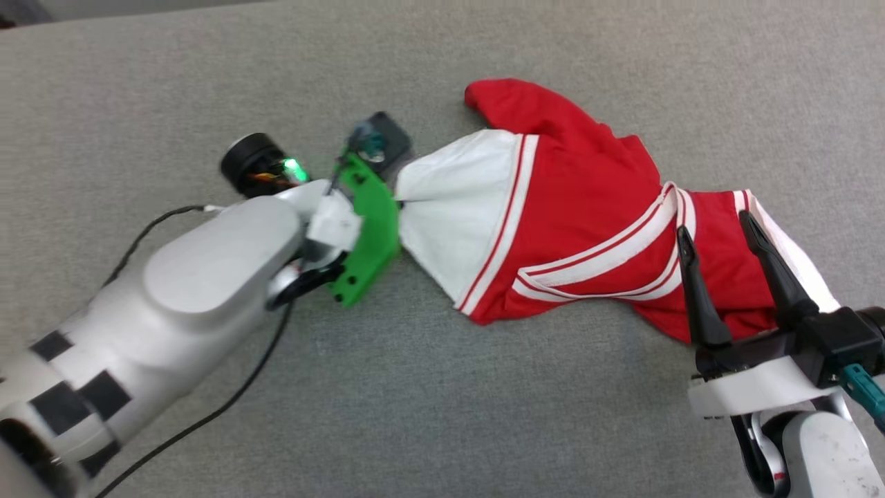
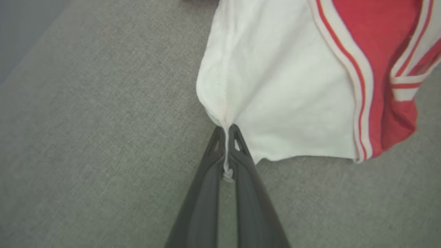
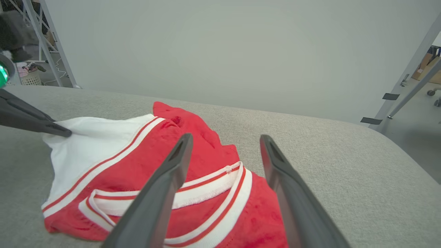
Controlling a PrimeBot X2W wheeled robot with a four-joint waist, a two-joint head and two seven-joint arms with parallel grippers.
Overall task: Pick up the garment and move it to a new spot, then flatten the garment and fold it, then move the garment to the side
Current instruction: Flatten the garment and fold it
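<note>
pinching a white sleeve of the garment (image 1: 588,180), left hand (image 2: 226,128) closed; right hand (image 1: 714,225) gapes empty.

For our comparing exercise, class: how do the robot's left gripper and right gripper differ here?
The left gripper has its jaws shut; the right gripper has them open. The left gripper pinches the garment by its white sleeve; the right gripper holds nothing. Both have long dark fingers.

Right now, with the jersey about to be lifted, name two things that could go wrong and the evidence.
1. The left gripper pinches only a thin fold of the white sleeve; it may slip out on lifting.
2. The right gripper hangs open over the garment, holding nothing, so a one-sided lift could drag and bunch it.
</note>
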